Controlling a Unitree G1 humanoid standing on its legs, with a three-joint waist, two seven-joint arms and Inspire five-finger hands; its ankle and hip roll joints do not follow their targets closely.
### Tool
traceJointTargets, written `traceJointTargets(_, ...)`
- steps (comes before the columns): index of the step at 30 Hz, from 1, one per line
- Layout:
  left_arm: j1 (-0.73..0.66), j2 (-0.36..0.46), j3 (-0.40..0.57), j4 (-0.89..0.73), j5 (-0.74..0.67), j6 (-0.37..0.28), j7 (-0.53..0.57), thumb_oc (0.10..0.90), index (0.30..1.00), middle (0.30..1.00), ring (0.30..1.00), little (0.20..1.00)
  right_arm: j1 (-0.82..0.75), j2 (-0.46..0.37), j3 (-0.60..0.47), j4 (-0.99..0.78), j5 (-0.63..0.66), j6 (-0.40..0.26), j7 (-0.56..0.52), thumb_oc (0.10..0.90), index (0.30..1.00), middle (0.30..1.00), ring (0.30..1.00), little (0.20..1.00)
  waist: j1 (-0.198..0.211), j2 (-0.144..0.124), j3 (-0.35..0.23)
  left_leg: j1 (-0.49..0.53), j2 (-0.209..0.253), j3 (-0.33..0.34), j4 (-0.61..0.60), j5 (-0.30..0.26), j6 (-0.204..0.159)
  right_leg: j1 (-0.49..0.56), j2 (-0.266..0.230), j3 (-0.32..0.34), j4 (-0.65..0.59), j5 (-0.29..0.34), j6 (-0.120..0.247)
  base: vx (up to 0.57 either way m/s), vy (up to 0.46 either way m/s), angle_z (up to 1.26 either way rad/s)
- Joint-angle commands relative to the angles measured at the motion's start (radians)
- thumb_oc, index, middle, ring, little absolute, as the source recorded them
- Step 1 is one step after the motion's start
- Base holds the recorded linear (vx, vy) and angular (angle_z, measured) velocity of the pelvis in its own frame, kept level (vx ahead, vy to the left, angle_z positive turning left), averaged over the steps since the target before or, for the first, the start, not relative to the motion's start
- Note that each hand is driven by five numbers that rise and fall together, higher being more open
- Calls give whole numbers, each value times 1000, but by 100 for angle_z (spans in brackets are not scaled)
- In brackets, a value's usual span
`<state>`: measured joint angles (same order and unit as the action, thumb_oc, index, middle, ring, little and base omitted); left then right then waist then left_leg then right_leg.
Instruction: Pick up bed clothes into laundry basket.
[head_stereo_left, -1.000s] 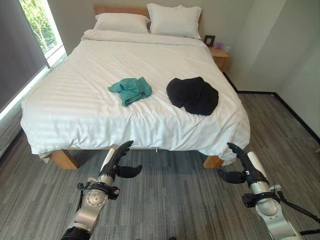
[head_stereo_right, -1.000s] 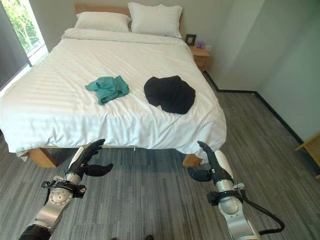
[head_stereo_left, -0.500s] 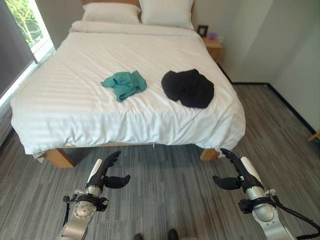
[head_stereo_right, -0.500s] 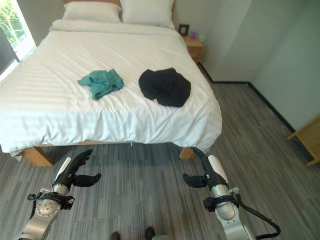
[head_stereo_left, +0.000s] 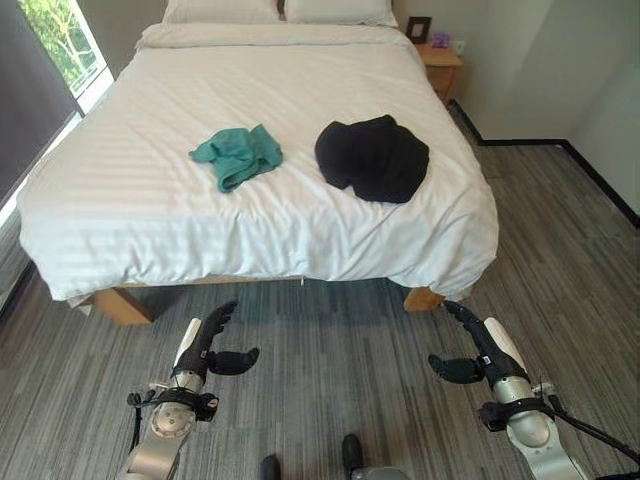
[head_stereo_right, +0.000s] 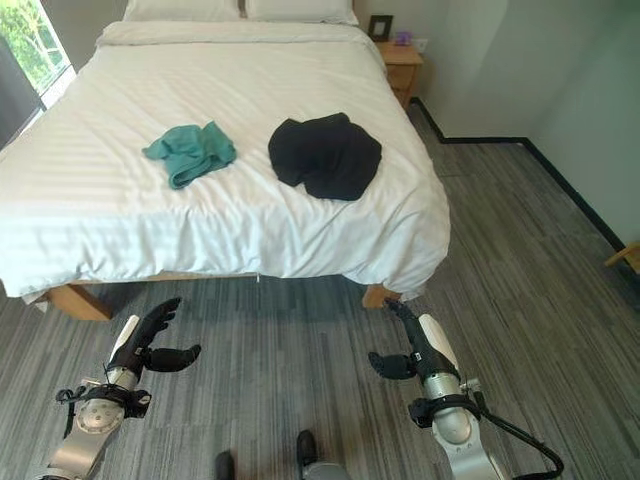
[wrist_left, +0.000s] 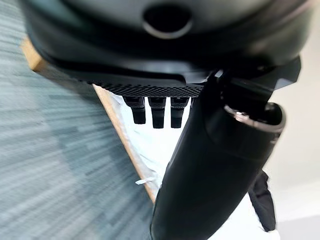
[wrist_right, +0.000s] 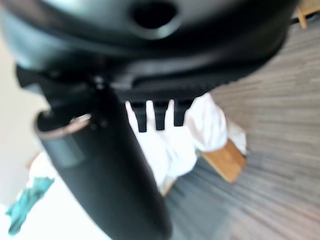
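A crumpled teal garment (head_stereo_left: 238, 156) lies on the white bed (head_stereo_left: 150, 215), left of centre. A black garment (head_stereo_left: 373, 158) lies bunched to its right, close to the bed's right edge. Both hands hang low over the grey floor in front of the bed, well short of the clothes. My left hand (head_stereo_left: 205, 346) is open with straight fingers and holds nothing. My right hand (head_stereo_left: 474, 348) is open too and holds nothing. In the right wrist view the teal garment (wrist_right: 21, 210) shows past the thumb; in the left wrist view the black garment (wrist_left: 262, 199) does.
The bed's wooden legs (head_stereo_left: 119, 304) stand at its front corners, and the sheet hangs over the foot edge. A wooden nightstand (head_stereo_left: 441, 62) stands at the far right by the wall. A window (head_stereo_left: 55, 35) runs along the left. A wooden piece (head_stereo_right: 626, 256) shows at the far right.
The camera has shifted: the bed now sits higher and a little nearer in view. Both hands remain open, low over the floor, in about the same pose.
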<state>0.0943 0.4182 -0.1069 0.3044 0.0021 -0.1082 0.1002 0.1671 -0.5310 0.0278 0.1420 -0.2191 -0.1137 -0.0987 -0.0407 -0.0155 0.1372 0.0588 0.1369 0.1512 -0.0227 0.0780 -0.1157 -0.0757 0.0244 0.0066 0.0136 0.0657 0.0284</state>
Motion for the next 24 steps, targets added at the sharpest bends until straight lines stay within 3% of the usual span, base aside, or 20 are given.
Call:
traceJointTargets(1, -105, 22, -6, -87, -32, -98, 34, 800, 900, 900, 900, 900, -64, -81, -55, -123, -11, -73, -65, 800, 900, 900, 900, 900, 26, -39, -56, -33, 3, -3, 312, -56, 6, -60, -87, 43, 41, 24, 132, 172, -204, 12)
traceJointTargets(4, -97, 2, -19, -104, -46, -99, 29, 800, 900, 900, 900, 900, -77, -116, -55, -125, -17, -66, -61, 800, 900, 900, 900, 900, 50, -49, -49, -116, -74, -1, 377, -87, 29, -19, -113, 49, 31, 3, 114, 201, -107, -15)
traceJointTargets(7, -89, -15, -34, -106, -38, -98, 17, 800, 900, 900, 900, 900, -67, -133, -66, -125, -22, -62, -52, 800, 900, 900, 900, 900, 59, -33, -55, -133, -125, 38, 273, -129, 38, 16, -127, 40, 13, -21, 117, 176, 4, -7)
traceJointTargets(8, -88, -17, -37, -103, -36, -97, 14, 800, 900, 900, 900, 900, -63, -134, -67, -125, -24, -64, -52, 800, 900, 900, 900, 900, 62, -22, -56, -139, -149, 42, 225, -127, 40, 24, -116, 36, 8, -25, 117, 241, 26, 6)
traceJointTargets(11, -79, -27, -50, -96, -23, -94, 6, 800, 900, 900, 900, 900, -52, -138, -66, -114, -39, -64, -52, 800, 900, 900, 900, 900, 74, 19, -64, -142, -192, 19, 39, -37, 33, 59, -81, 30, 3, -52, 113, 231, 22, 14)
traceJointTargets(14, -78, -31, -57, -89, -15, -89, 1, 800, 900, 900, 900, 900, -54, -133, -62, -103, -51, -58, -59, 800, 900, 900, 900, 900, 85, 29, -62, -202, -196, 27, -35, 30, 19, 104, -75, 30, -1, -82, 108, 250, 8, -8)
traceJointTargets(20, -57, -44, -47, -74, -29, -82, -1, 800, 900, 900, 900, 900, -79, -130, -49, -85, -67, -40, -65, 800, 900, 900, 900, 900, 112, 35, -66, -292, -156, 45, -65, 70, -11, 174, -86, 90, -14, -147, 116, 300, 87, -25)
traceJointTargets(21, -52, -44, -39, -71, -30, -82, -2, 800, 900, 900, 900, 900, -82, -128, -48, -84, -75, -39, -66, 800, 900, 900, 900, 900, 116, 38, -70, -291, -148, 49, -65, 55, -7, 179, -88, 94, -17, -152, 121, 305, 113, -56)
traceJointTargets(24, -36, -44, -24, -66, -34, -76, 0, 800, 900, 900, 900, 900, -90, -130, -69, -86, -122, -19, -88, 800, 900, 900, 900, 900, 117, 44, -86, -258, -125, 62, -65, 86, -16, 193, -98, 108, -37, -166, 137, 332, 132, -36)
